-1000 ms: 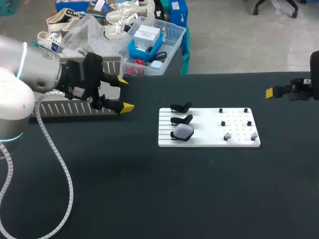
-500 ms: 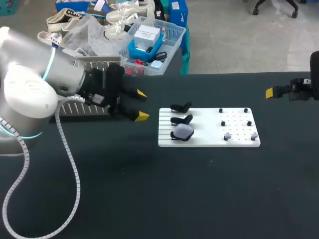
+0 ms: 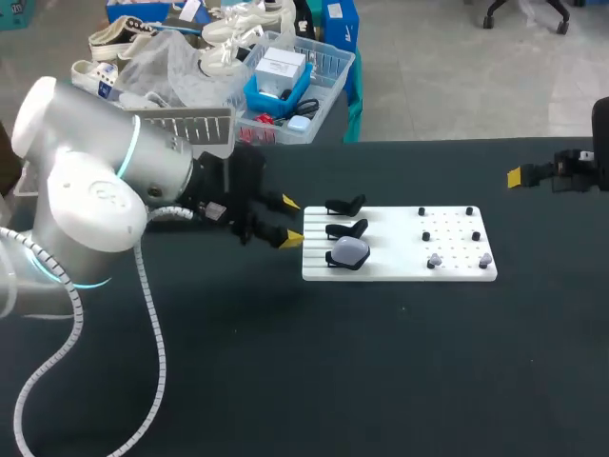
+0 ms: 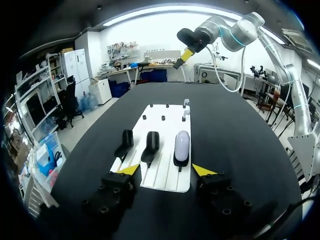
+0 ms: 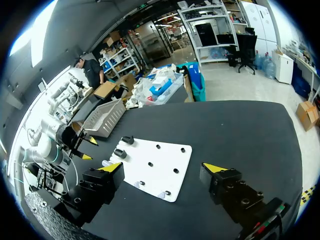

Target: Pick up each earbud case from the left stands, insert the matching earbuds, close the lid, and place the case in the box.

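A white board (image 3: 400, 249) lies mid-table with three black stands along its left side. The nearest stand holds a pale, closed earbud case (image 3: 350, 249); the other two stands (image 3: 345, 205) are bare. Two small grey earbuds (image 3: 435, 260) sit on pegs at the board's front right. My left gripper (image 3: 290, 221) hovers at the board's left edge, open and holding nothing. In the left wrist view the case (image 4: 182, 146) stands just ahead of the left gripper (image 4: 166, 170), nearer one finger. My right gripper (image 5: 163, 168) is open and empty, at the table's far right (image 3: 533, 176).
A grey slotted box (image 3: 186, 125) stands at the back left, partly hidden behind my left arm. Small black pegs (image 3: 424, 235) dot the board's right half. The dark tabletop (image 3: 381, 362) in front of the board is bare.
My left arm has swung right from beside the grey box to the board's left edge, and its fingers have drawn closer together. The right arm has not moved.
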Controlling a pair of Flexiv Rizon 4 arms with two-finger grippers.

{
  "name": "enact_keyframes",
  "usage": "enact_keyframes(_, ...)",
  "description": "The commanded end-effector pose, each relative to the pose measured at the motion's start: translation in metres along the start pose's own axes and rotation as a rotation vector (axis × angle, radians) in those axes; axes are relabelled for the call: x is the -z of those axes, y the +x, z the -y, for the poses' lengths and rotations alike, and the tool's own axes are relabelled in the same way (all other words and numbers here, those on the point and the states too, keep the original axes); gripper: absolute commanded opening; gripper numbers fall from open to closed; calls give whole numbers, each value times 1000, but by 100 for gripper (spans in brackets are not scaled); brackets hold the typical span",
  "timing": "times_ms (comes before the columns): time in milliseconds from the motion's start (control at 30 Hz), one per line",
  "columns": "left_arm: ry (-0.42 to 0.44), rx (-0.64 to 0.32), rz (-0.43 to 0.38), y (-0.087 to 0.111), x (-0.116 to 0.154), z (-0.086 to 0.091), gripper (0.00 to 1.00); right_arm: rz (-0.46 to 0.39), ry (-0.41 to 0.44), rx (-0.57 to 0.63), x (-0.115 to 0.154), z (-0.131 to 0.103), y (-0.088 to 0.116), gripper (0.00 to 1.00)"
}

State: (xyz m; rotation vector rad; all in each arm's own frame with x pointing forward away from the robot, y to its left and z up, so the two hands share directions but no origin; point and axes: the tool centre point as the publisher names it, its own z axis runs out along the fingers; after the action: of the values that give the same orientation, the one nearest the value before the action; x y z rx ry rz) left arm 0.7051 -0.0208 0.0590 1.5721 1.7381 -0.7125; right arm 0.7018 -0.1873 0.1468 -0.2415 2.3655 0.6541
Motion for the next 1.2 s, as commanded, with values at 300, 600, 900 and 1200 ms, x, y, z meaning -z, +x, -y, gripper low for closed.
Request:
enact_keyframes(300, -8, 19, 13, 11, -20, 2, 57, -2, 7, -2, 1, -2, 0, 100)
enact_keyframes(600, 47, 3, 40, 9, -24, 13, 49, -2, 7, -2, 1, -2, 0, 100)
enact_keyframes(900, 83, -11, 40, 10, -32, 20, 48, -2, 7, -2, 1, -2, 0, 100)
enact_keyframes(1200, 89, -33, 67, 4, -42, 24, 53, -2, 7, -2, 1, -2, 0, 100)
